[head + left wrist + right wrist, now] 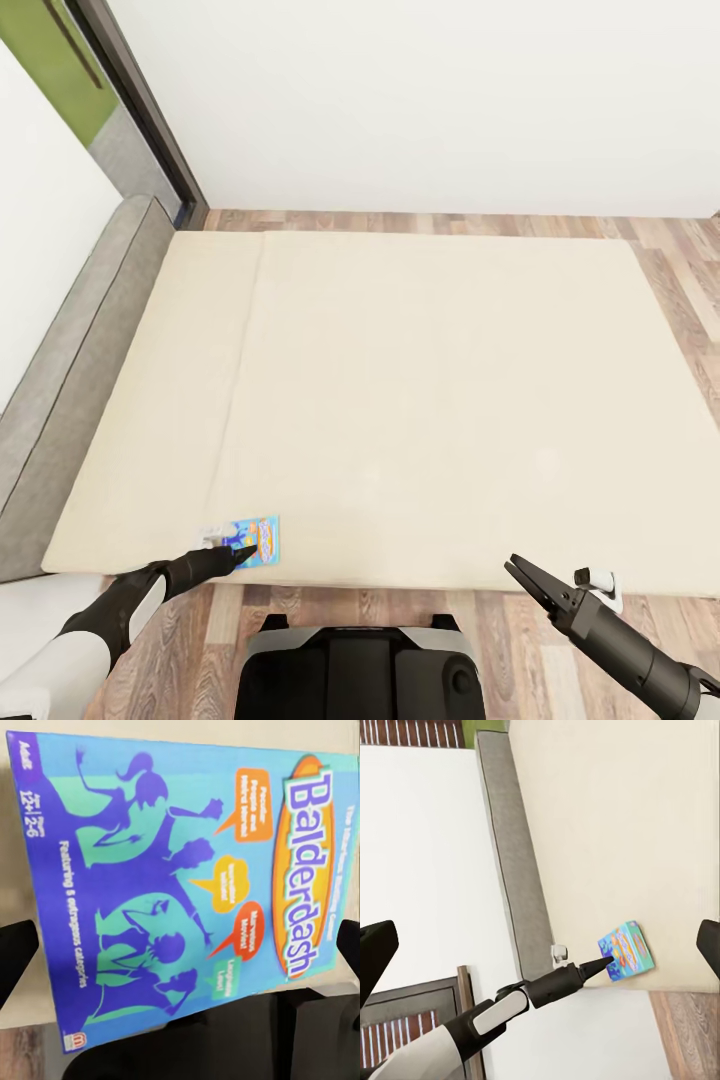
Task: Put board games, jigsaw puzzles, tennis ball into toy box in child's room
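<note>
Your robot's dark base sits at six o'clock in the head view. At seven o'clock your left gripper reaches the Balderdash board game, which lies flat at the cream bed's near edge; its fingers stand apart either side of the box. At five o'clock your right gripper hangs spread over the bed edge, holding nothing.

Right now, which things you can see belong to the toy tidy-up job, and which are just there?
Part of the job:
- blue and teal Balderdash board game box, at the bed's near edge
- left gripper, at that box
- right gripper, hovering off the bed

Just there:
- cream bed
- grey headboard
- wooden floor
</note>
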Robot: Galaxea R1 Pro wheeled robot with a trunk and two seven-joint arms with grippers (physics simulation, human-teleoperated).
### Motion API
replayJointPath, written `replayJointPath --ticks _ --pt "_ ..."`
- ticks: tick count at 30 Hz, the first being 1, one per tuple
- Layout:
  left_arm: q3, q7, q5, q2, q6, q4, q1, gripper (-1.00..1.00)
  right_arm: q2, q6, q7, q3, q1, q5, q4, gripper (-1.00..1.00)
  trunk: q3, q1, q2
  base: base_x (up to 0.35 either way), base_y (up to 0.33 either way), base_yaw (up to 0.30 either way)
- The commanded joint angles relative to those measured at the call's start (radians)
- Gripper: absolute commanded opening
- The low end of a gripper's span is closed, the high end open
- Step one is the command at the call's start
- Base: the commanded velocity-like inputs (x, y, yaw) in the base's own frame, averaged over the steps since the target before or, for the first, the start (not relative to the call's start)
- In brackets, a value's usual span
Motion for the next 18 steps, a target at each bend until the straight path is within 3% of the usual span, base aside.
replayJointPath --ticks 1,18 --pt "0.004 -0.005 0.008 0.0 0.01 0.0 0.0 1.0 0.0 0.005 0.0 0.0 0.0 -0.004 0.0 1.0 -0.001 0.001 -0.001 0.0 -0.199 0.0" --pt "0.005 -0.005 0.008 0.0 0.01 0.0 0.0 1.0 0.0 0.005 0.0 0.0 0.0 -0.004 -0.001 1.0 -0.001 0.001 -0.001 0.0 -0.127 0.0"
